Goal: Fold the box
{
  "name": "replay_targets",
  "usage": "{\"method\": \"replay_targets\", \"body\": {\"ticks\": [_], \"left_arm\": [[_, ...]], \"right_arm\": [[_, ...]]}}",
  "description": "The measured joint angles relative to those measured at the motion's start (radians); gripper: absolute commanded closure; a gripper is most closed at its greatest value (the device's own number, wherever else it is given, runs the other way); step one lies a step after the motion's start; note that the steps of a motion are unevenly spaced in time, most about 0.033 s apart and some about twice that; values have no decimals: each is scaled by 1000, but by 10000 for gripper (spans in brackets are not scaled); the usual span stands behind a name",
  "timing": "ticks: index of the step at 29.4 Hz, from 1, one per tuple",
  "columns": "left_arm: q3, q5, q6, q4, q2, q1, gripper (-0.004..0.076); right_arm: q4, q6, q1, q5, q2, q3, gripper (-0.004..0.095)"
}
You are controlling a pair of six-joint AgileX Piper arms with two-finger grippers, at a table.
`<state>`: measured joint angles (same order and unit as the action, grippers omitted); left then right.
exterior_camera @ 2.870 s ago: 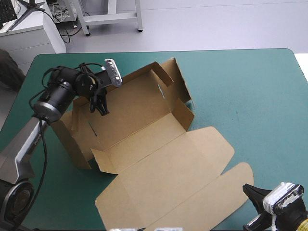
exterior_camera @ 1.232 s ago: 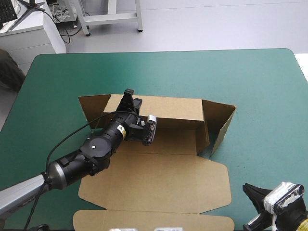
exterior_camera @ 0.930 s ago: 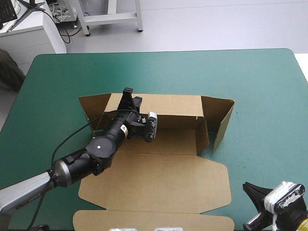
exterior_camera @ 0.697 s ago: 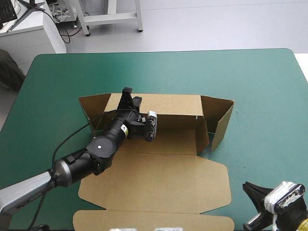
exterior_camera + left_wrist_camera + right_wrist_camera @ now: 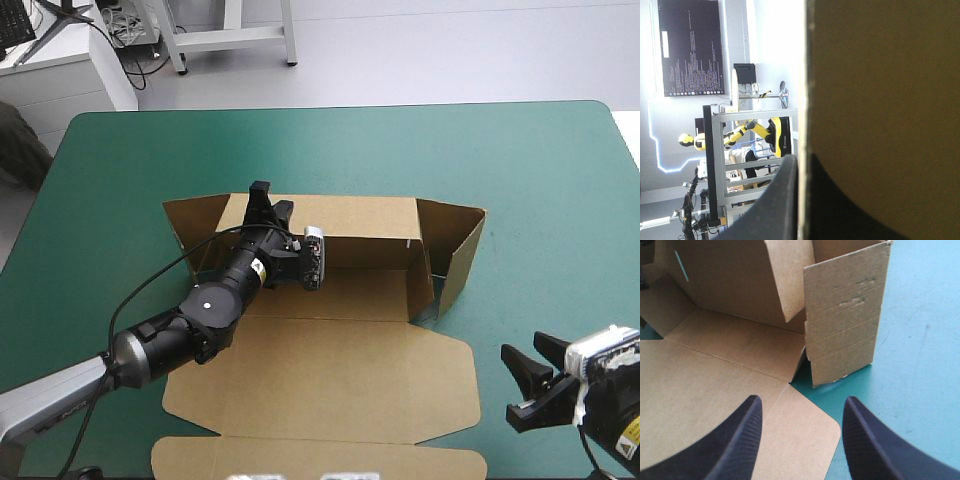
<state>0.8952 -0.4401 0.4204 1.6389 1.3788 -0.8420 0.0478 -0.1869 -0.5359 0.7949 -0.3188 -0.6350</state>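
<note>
The brown box [image 5: 330, 360] lies mid-table, its lid flat toward the near edge. Its back wall [image 5: 365, 225] stands upright, and end flaps angle out at both sides. My left gripper [image 5: 262, 198] reaches over the box floor to the top edge of the back wall, near its left end. In the left wrist view the wall [image 5: 880, 100] runs between the black fingers [image 5: 782, 200], so this gripper [image 5: 802, 162] is shut on it. My right gripper [image 5: 510, 383] hangs open near the lid's right corner. Ahead of this gripper [image 5: 801, 407] stands the right end flap [image 5: 845, 315].
Bare teal-green cover [image 5: 560, 230] stretches right of the box to the table's right edge. More cover [image 5: 920, 340] shows beside the right end flap. The lid's rounded front flap [image 5: 320, 462] reaches the near edge.
Earlier the box lay turned at an angle; it now sits square with the back wall held up. Just before now, my right gripper rose from the near right corner toward the lid.
</note>
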Motion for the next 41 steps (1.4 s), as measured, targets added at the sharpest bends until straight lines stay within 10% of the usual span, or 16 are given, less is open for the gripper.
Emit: {"method": "replay_targets", "body": {"ticks": [21,41], "left_arm": [[0,-5,0,2,0,0,734],[0,-6,0,4,0,0,734]], "right_arm": [[140,6,18,240,-752,-793,447],[-153,364,278,341,-1386,-1199,447]]}}
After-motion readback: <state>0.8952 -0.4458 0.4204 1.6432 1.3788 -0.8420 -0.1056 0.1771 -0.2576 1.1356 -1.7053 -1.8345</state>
